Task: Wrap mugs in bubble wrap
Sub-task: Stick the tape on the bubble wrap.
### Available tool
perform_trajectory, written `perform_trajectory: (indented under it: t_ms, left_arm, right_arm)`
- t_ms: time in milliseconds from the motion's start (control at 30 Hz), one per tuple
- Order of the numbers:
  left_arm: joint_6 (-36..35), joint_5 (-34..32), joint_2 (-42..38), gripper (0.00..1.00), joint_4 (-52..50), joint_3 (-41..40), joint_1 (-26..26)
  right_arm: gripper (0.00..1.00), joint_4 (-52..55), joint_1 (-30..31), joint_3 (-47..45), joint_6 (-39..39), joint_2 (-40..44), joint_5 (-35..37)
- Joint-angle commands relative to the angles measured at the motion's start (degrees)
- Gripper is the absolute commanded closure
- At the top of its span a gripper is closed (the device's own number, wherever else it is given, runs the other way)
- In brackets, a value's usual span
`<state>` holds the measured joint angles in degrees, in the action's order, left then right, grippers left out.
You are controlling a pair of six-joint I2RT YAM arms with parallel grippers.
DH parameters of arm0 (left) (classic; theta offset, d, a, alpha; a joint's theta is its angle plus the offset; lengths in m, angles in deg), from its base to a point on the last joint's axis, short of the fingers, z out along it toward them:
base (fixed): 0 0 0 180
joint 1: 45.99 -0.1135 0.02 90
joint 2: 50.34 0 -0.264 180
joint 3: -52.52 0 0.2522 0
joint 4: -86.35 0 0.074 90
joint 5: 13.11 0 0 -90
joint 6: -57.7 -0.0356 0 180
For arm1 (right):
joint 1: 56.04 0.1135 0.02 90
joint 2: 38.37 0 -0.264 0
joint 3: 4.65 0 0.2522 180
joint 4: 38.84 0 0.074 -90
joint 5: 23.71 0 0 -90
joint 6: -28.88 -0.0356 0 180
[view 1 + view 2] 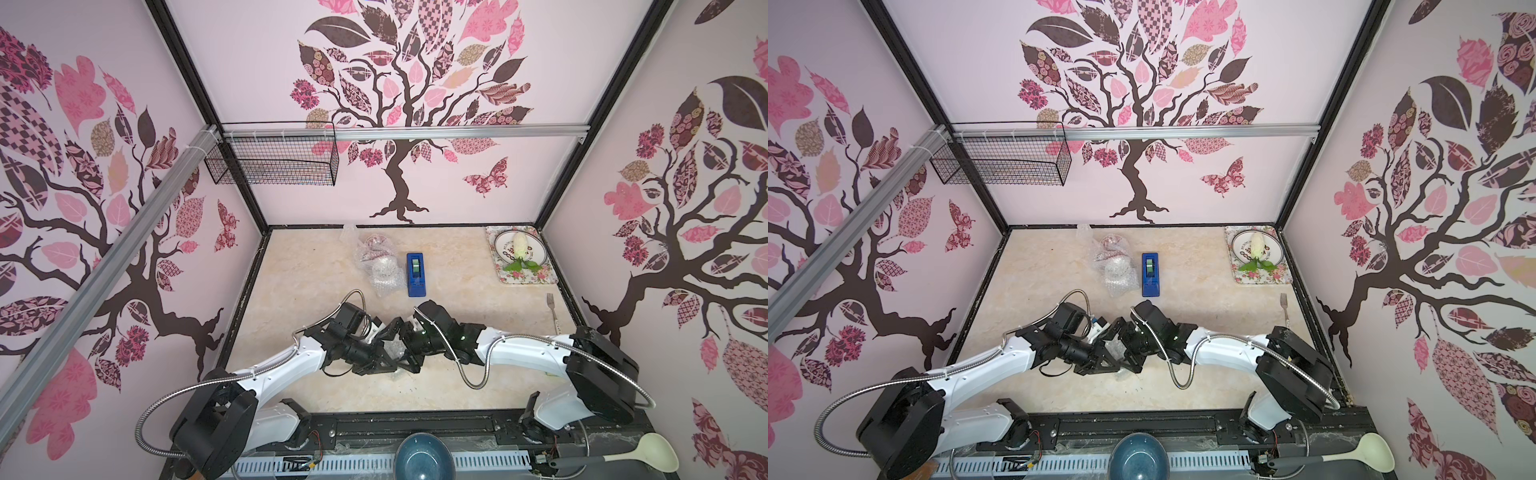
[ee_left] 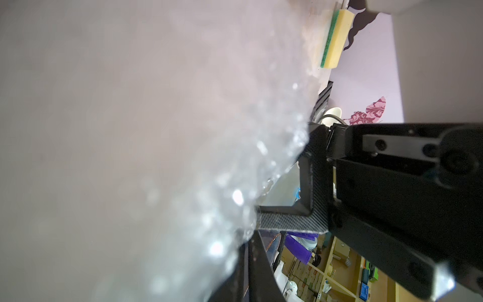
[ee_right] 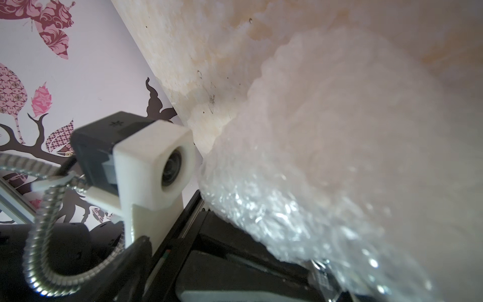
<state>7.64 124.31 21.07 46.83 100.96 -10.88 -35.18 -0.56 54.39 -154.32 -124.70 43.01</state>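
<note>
Left hand (image 1: 384,357) pinches bubble wrap (image 1: 393,348); right hand (image 1: 411,355) spread wide just beside it.

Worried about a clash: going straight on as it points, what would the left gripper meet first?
Likely the right gripper, facing it close ahead with only bubble wrap between; depth is unclear.

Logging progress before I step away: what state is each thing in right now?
Left tool: shut, apparently on bubble wrap.
Right tool: open wide beside it.
Bubble wrap: bunched, contents hidden.
Reddish bundle: wrapped, lying free.
Pale bundle: wrapped, lying free.
Tape dispenser: roll loaded, untouched.
Blue bowl: upright, empty.
Wire basket: appears empty.
</note>
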Motion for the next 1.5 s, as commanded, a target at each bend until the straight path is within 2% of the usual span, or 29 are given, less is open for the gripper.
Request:
perform_trajectory:
  t_ms: [0, 100, 200, 300, 500, 600, 767, 933, 1000, 1067, 1100, 1200, 1333, 1400, 1467]
  left_arm:
    - [-4.2, -7.0, 1.9, 0.91, -11.0, 1.7, 1.7]
    - [-4.9, -12.0, 1.3, 0.91, -14.8, 4.2, 3.7]
    - [-4.3, -14.3, 2.3, 0.9, -16.8, 5.6, 4.7]
    - [-2.8, -14.1, 1.2, 0.91, -16.0, 5.5, 4.8]
    - [1.3, -13.1, -6.9, 0.91, -14.3, 9.8, 4.7]
    - [2.2, -13.3, -8.9, 0.98, -14.0, 9.6, 4.2]
    - [2.7, -15.1, -12.6, 1.0, -17.5, 8.1, -1.5]
    - [2.2, -21.2, -13.4, 1.0, -19.0, 11.1, -8.3]
    - [0.9, -23.4, -11.8, 0.98, -18.8, 13.5, -11.1]
    - [-1.1, -23.9, -10.1, 0.89, -16.4, 14.9, -13.9]
    - [-2.6, -22.8, -8.4, 0.83, -15.1, 15.8, -15.2]
    - [-9.9, -15.0, -1.8, 0.76, -14.5, 19.6, -18.5]
    - [-19.8, -6.9, 5.3, 0.71, -18.7, 22.8, -18.7]
    - [-22.1, -4.1, 7.7, 0.69, -19.2, 21.8, -18.6]
    - [-22.7, -4.1, 8.6, 0.69, -18.6, 20.9, -18.0]
  right_arm:
    - [0.0, 0.4, 0.4, 1.0, -10.9, -1.1, 3.1]
    - [0.0, 1.4, 0.4, 1.4, -10.8, -1.0, 3.5]
    - [0.0, 1.0, 0.4, 1.2, -11.2, -0.7, 4.3]
    - [0.0, 1.1, 0.4, 1.4, -11.2, -0.9, 4.2]
    - [0.0, 1.1, 0.5, 1.6, -11.1, -1.0, 4.0]
    - [0.0, 0.5, 0.4, 1.2, -10.8, -0.7, 4.0]
    - [0.0, 1.2, 0.4, 0.9, -8.2, 0.0, 4.0]
    - [0.0, 8.2, 0.4, 3.0, -5.3, 0.2, 2.8]
    - [0.0, 12.6, 0.3, 4.9, -3.1, 0.3, 2.6]
    - [0.0, 14.3, 0.4, 5.4, -2.1, 0.8, 2.9]
    - [0.0, 14.6, 0.3, 5.2, -1.9, 1.0, 3.1]
    - [0.0, 14.3, 0.2, 4.4, -2.0, 1.5, 3.0]
    - [0.0, 15.7, -0.3, 4.6, -0.2, 1.7, 2.6]
    - [0.0, 16.1, -0.5, 4.6, 0.5, 1.8, 2.5]
    - [0.0, 16.0, -0.6, 4.6, 0.8, 1.9, 2.6]
